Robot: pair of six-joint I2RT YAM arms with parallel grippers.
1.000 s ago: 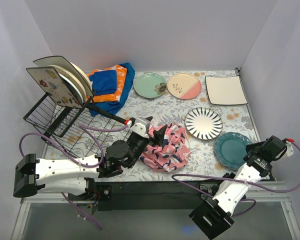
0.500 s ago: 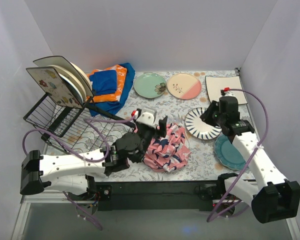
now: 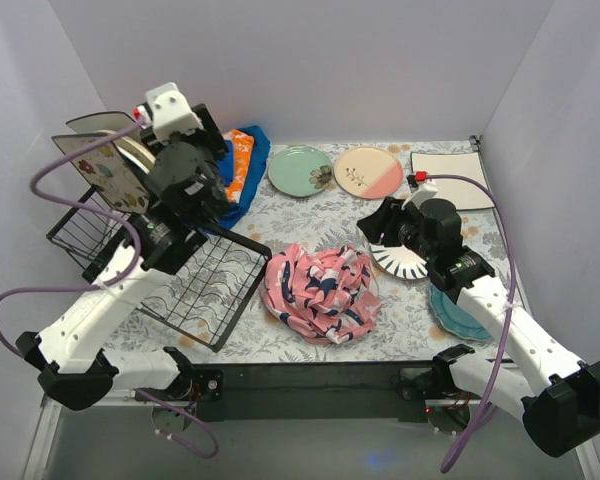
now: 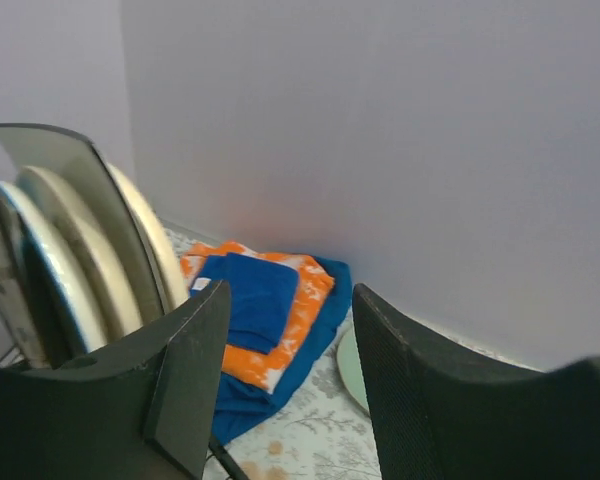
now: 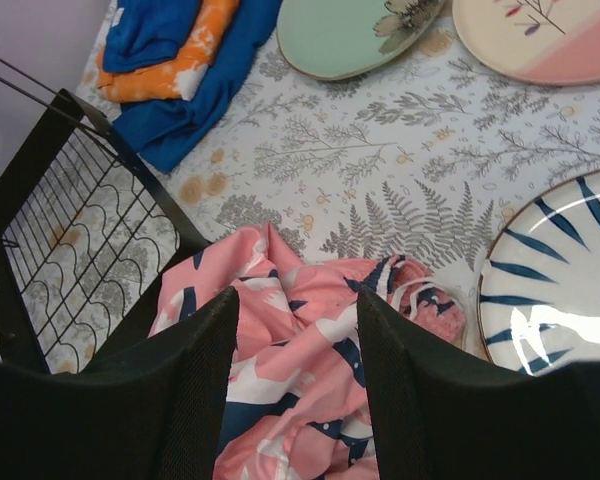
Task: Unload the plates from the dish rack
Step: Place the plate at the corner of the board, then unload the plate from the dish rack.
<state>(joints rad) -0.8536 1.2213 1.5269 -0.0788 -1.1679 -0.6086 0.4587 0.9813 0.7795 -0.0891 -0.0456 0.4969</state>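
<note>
Several plates (image 3: 120,160) stand upright in the black dish rack (image 3: 195,290) at the left. In the left wrist view they (image 4: 70,250) are at the left. My left gripper (image 3: 212,158) is open and empty, raised just right of them, facing the back wall; in its own view (image 4: 290,340) the jaws stand apart. On the table lie a mint plate (image 3: 300,170), a cream-and-pink plate (image 3: 368,172), a square cream plate (image 3: 450,180), a blue-striped plate (image 3: 405,258) and a teal plate (image 3: 455,305). My right gripper (image 3: 380,225) is open and empty above the pink cloth's right edge (image 5: 295,340).
A pink patterned cloth (image 3: 320,290) lies crumpled mid-table, also in the right wrist view (image 5: 310,300). Folded blue-orange cloths (image 3: 235,165) lie behind the rack, right ahead of the left gripper (image 4: 255,300). White walls enclose the table on three sides.
The left arm has risen from beside the pink cloth to the upright plates at the back left. The right arm has swung in and left over the striped plate toward the cloth.
</note>
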